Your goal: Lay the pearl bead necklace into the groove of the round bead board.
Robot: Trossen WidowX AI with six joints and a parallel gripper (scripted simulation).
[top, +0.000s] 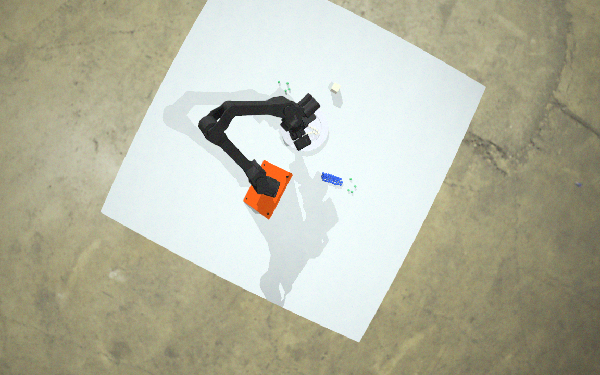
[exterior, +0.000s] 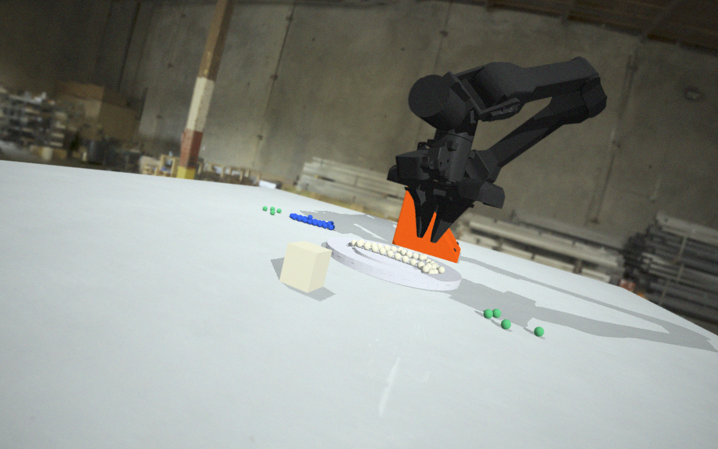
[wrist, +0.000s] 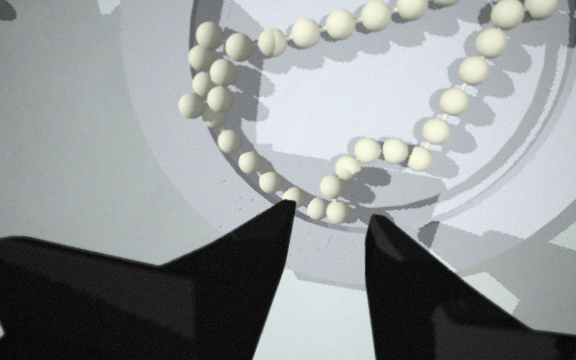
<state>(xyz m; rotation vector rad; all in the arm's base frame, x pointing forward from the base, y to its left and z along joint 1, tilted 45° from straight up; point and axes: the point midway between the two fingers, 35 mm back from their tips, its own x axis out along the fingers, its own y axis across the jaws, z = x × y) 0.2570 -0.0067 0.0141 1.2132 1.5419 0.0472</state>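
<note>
The partly open tool [top: 295, 139] [exterior: 427, 240] [wrist: 331, 219], gripping nothing, hovers above the round bead board [top: 325, 135] [exterior: 389, 273] [wrist: 158, 130] holding the pearl necklace [exterior: 389, 250] [wrist: 454, 101], partly in its groove.

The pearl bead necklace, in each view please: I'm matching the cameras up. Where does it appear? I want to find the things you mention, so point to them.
Top: right of center, above mid-height, partly hidden by the arm; pearl bead necklace [top: 313, 130] [exterior: 401, 255] [wrist: 454, 101].
Exterior: center to slightly right, just below mid-height.
Wrist: upper middle, running off the top edge.
Shared landmark: the round bead board [top: 324, 135] [exterior: 384, 274] [wrist: 153, 100] under the necklace.

Cream block [top: 335, 88] [exterior: 304, 267] beside board [top: 324, 135] [exterior: 395, 272] [wrist: 158, 150] — gap between.
</note>
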